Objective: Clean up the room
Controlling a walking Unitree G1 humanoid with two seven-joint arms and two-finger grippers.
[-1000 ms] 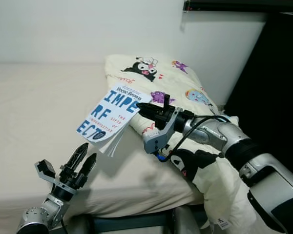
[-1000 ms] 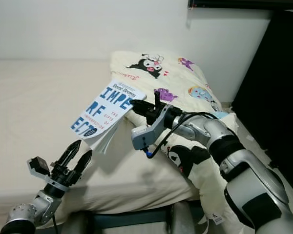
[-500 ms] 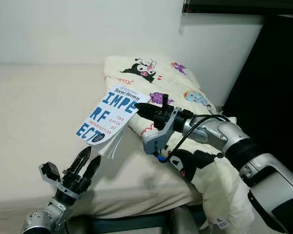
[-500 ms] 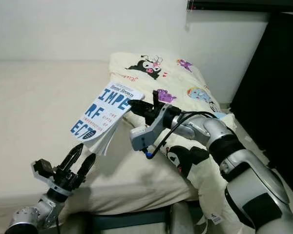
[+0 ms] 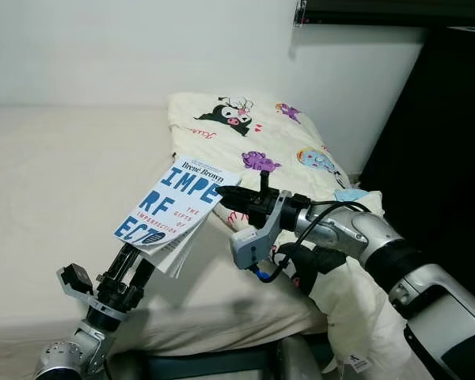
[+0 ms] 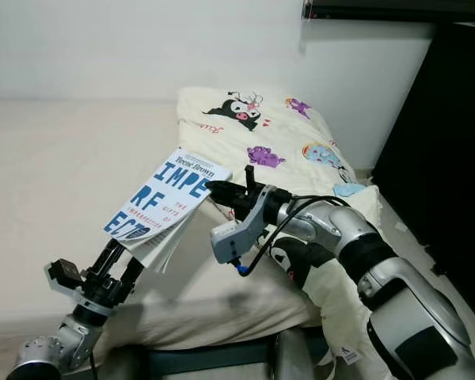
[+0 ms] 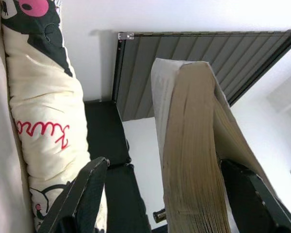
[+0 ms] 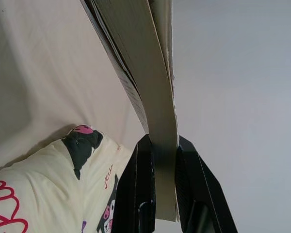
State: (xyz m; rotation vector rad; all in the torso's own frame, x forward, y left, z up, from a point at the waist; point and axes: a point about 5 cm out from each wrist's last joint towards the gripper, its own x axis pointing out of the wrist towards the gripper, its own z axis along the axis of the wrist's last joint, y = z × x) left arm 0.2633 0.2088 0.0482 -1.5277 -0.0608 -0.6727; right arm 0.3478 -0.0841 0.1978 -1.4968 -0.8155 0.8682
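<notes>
Handover underway above the bed's [image 5: 55, 174] front edge: right gripper [image 5: 226, 194] clenched on the paperback book [image 5: 174, 207], left gripper [image 5: 134, 261] spread around its lower edge and needing to clamp.

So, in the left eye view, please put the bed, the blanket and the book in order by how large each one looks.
1. bed, largest; it runs off the frame.
2. blanket, with cartoon prints.
3. book, smallest, though it is held up nearer the camera by the right gripper, which flatters its size.
</notes>
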